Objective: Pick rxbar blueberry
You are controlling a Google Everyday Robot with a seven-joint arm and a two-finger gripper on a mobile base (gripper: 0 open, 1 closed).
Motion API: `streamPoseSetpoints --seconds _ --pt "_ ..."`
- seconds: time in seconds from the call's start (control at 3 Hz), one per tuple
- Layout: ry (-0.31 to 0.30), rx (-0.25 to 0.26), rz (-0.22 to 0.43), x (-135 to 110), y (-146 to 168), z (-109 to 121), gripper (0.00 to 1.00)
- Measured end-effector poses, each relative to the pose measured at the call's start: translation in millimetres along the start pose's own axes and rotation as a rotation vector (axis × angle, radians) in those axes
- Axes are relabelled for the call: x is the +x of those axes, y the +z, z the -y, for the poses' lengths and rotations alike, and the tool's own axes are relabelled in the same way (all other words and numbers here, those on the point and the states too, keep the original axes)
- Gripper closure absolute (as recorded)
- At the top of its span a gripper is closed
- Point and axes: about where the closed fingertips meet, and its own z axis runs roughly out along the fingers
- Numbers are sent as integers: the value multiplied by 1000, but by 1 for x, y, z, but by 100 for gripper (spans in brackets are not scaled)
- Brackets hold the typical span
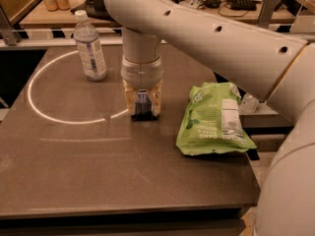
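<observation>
The rxbar blueberry (143, 105) is a small dark navy bar with white print, lying on the dark table (98, 161) near its middle. My gripper (143, 102) points straight down over it. Its two tan fingers (129, 98) are pressed against the bar's left and right sides, shut on it. The bar's lower end sticks out below the fingers and still rests on the table. The upper part of the bar is hidden by the gripper's wrist.
A clear plastic water bottle (89, 45) stands at the back left. A large light-green snack bag (214, 119) lies to the right of the gripper, near the table's right edge. A bright ring of light (49, 117) marks the table's left half.
</observation>
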Motion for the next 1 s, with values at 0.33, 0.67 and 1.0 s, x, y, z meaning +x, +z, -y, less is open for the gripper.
streamPoseSetpoints --seconds 0.33,0.67,1.0 --pt "29 101 -75 -13 -46 25 100" --pt "59 218 -131 -28 -104 41 100" --pt "135 295 -150 -29 -141 43 100"
